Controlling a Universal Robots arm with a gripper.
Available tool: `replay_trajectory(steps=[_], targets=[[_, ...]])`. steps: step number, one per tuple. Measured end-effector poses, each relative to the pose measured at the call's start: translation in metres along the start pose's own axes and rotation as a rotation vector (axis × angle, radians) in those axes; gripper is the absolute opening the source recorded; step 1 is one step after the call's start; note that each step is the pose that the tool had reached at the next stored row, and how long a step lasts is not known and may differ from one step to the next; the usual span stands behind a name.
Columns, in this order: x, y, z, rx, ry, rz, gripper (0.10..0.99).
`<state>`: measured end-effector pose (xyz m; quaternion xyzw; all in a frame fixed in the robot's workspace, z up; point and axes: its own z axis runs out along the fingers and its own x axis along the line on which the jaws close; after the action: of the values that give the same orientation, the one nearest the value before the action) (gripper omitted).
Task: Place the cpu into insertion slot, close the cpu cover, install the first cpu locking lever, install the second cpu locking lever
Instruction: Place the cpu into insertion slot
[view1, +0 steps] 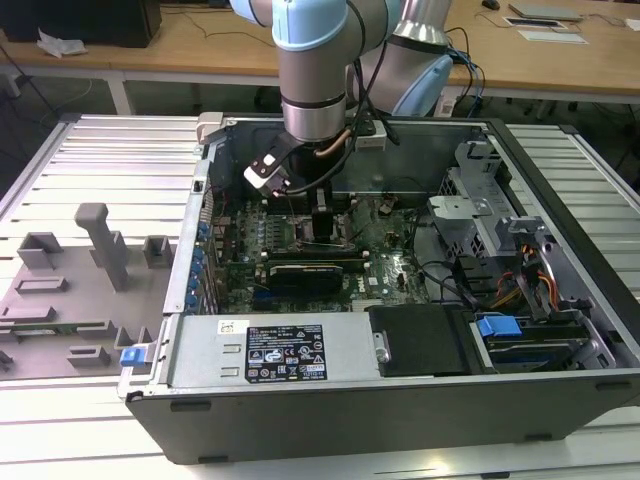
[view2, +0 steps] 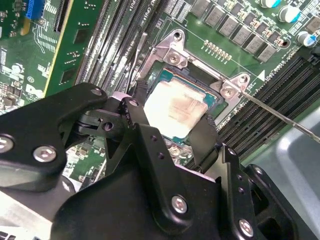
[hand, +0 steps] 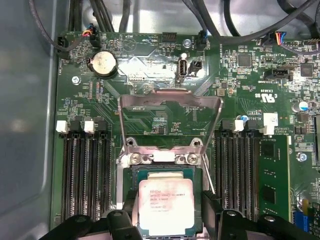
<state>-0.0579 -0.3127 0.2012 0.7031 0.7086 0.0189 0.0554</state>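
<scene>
The cpu (hand: 165, 207) (view2: 172, 107), a pale metal-topped square chip, sits level in or just over the insertion slot (hand: 131, 175) on the green motherboard. My gripper (hand: 170, 215) (view2: 172, 117) (view1: 322, 215) reaches down into the open computer case, with its black fingers (view2: 142, 125) open around two opposite edges of the chip. The cpu cover (hand: 150, 102), a silver frame with a large window, stands flipped up and back from the socket. Thin wire locking levers (view2: 280, 117) (view2: 134, 65) stick out free on either side of the socket.
Black memory slots (hand: 85, 170) (hand: 240, 170) flank the socket. A coin battery (hand: 102, 64) and cables lie beyond the raised cover. A green card (view2: 70, 50) stands nearby. Drive bays (view1: 520, 290) occupy the case at the exterior view's right, and grey fixtures (view1: 100, 240) stand at its left.
</scene>
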Motion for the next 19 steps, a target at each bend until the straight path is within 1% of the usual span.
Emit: replay_trajectory(steps=[3,10,11,13,16,19], targets=[[0.0000,0.0002,-0.0023,0.000,0.0001,0.000,0.616],[0.0000,0.0002,-0.0024,0.000,0.0003,0.000,0.616],[0.0000,0.0002,-0.0024,0.000,0.0009,0.000,0.616],[0.0000,0.0002,-0.0025,0.000,0.0080,0.001,0.616],[0.0001,0.0000,-0.0004,0.000,0.0087,0.001,0.616],[0.0002,0.0000,0.0000,0.000,0.0087,0.001,0.616]])
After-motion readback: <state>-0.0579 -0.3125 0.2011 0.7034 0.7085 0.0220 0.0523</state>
